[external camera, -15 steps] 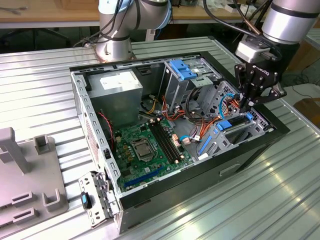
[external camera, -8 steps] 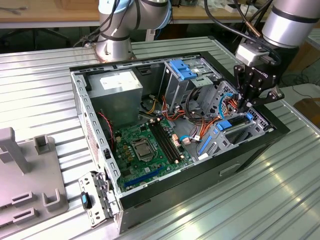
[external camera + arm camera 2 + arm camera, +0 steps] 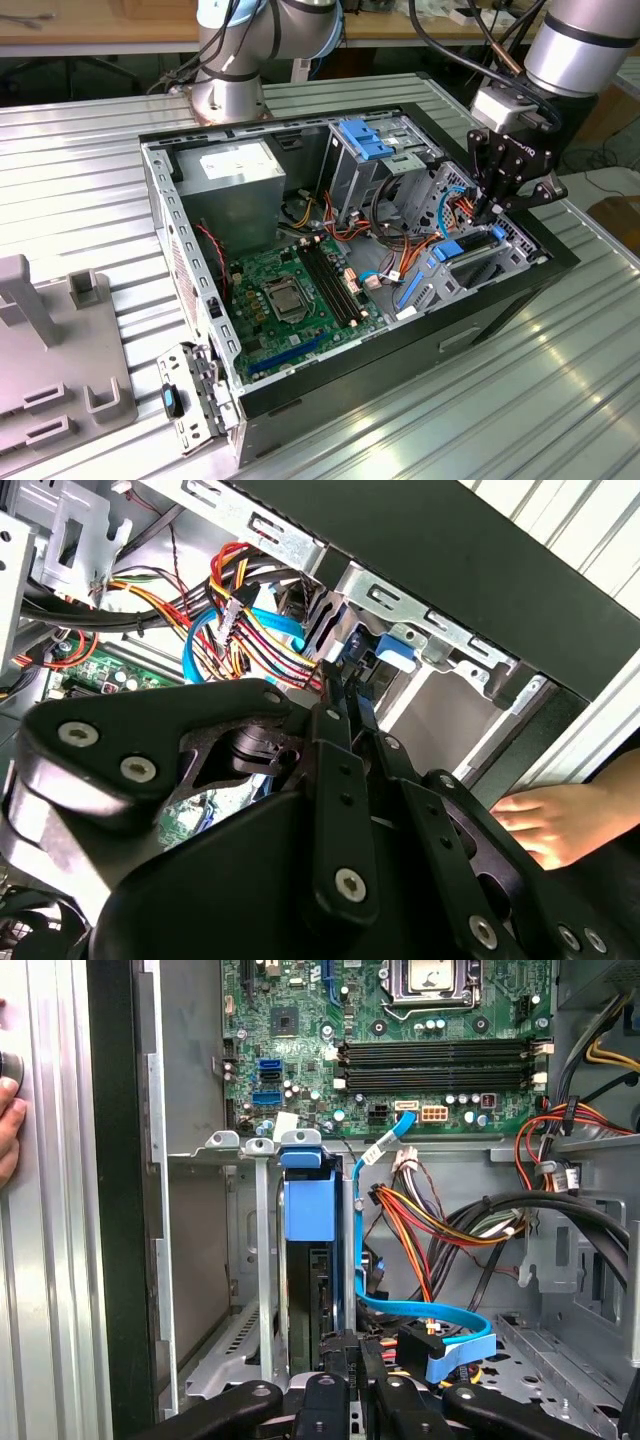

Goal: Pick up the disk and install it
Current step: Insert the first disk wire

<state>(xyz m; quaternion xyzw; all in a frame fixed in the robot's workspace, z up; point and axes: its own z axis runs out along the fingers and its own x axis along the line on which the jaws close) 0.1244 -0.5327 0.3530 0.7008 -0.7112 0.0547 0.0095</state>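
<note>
In the exterior view the gripper (image 3: 487, 212) hangs at the right of the frame, dipped into the open computer case (image 3: 160, 215) over its drive bay, where the disk (image 3: 462, 248) sits on edge in its blue rails just below the fingertips; the motherboard (image 3: 290, 295) lies at centre and the grey power supply (image 3: 232, 180) at upper centre. In the second wrist view the black fingers (image 3: 340, 720) run up the middle of the frame pressed close together, their tips meeting the blue carrier tab by the bundle of coloured cables (image 3: 260, 630); a person's hand (image 3: 560, 820) rests at the right edge, outside the case. In the first wrist view the disk (image 3: 308, 1260) stands in the metal bay left of centre, blue carrier on top, with the fingers at the bottom edge closed on its near end and a blue data cable (image 3: 440, 1325) looping to the right. Judging from this, the pickup is done and the drive is already mostly in its slot; final seating and release appear to remain.
</note>
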